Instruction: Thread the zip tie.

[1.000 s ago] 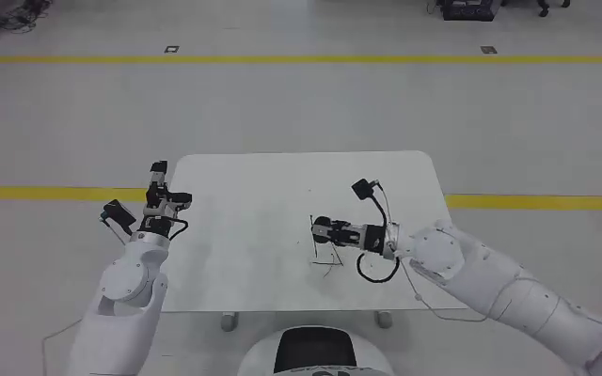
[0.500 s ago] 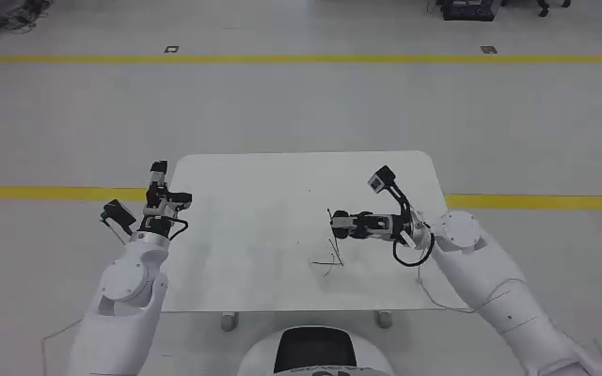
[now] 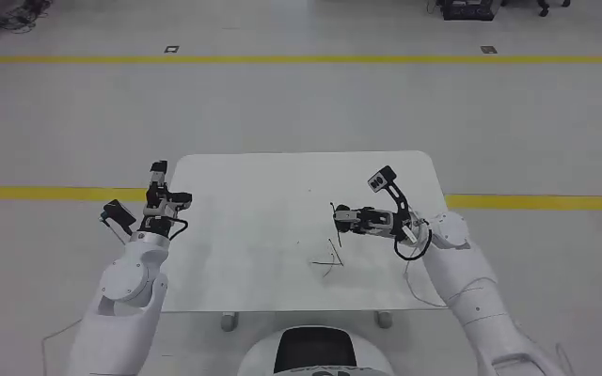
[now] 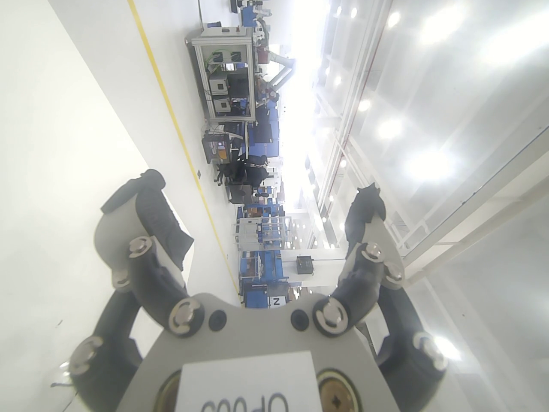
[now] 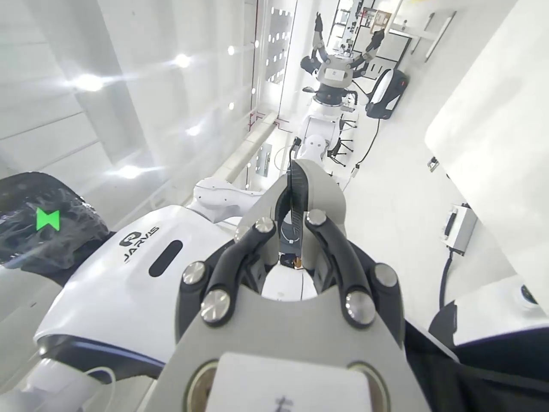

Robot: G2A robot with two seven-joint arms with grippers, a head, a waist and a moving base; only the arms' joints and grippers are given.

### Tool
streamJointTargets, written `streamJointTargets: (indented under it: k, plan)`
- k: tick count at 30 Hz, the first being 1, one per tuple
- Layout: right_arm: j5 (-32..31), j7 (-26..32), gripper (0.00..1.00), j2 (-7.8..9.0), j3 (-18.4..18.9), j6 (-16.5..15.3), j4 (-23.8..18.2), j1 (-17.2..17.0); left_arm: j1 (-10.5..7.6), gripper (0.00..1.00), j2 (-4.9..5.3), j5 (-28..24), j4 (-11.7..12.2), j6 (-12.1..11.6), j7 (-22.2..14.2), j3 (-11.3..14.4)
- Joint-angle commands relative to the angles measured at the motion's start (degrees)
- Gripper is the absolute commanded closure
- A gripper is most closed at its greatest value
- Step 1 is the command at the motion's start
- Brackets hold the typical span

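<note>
The right gripper (image 5: pixel 296 175) has its jaws pinched narrow on a thin black zip tie (image 5: pixel 295 205), which runs lengthwise between the fingers. From above, that gripper (image 3: pixel 340 215) hangs over the right half of the white table (image 3: pixel 263 188). The zip tie (image 3: pixel 339 237) sticks out on both sides of it, one end toward the table's far edge and the other toward the robot. Just beside the nearer end, a few loose ties (image 3: pixel 328 260) lie crossed on the tabletop. The left gripper (image 4: pixel 261 190) has its jaws spread wide with nothing between them. It sits at the table's left edge (image 3: pixel 169 184), well apart from the right one. A yellow floor line (image 3: pixel 282 59) runs beyond the table.
</note>
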Motion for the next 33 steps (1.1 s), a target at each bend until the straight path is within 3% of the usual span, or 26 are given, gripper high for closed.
streamJointTargets:
  k: [1,9,13,20,26,33]
  plan:
    - [0.03,0.00,1.00,0.02,-0.02,0.00,-0.02,-0.01,0.00,0.00,0.00,0.00,0.00,0.00,0.00,0.00]
    - [0.03,0.00,1.00,0.02,-0.02,0.00,-0.02,-0.01,0.00,0.00,0.00,0.00,0.00,0.00,0.00,0.00]
    - [2.19,-6.06,1.00,-0.41,-0.69,0.00,-1.30,-2.05,0.00,0.00,0.00,0.00,0.00,0.00,0.00,0.00]
    - [2.16,-11.38,1.00,-1.71,-0.54,0.00,0.10,-3.82,0.00,0.00,0.00,0.00,0.00,0.00,0.00,0.00]
    - [2.87,-9.15,1.00,-2.82,1.15,0.00,1.65,-3.77,0.00,0.00,0.00,0.00,0.00,0.00,0.00,0.00]
    - [2.61,-9.01,1.00,-2.90,1.38,0.00,1.87,-3.64,0.00,0.00,0.00,0.00,0.00,0.00,0.00,0.00]
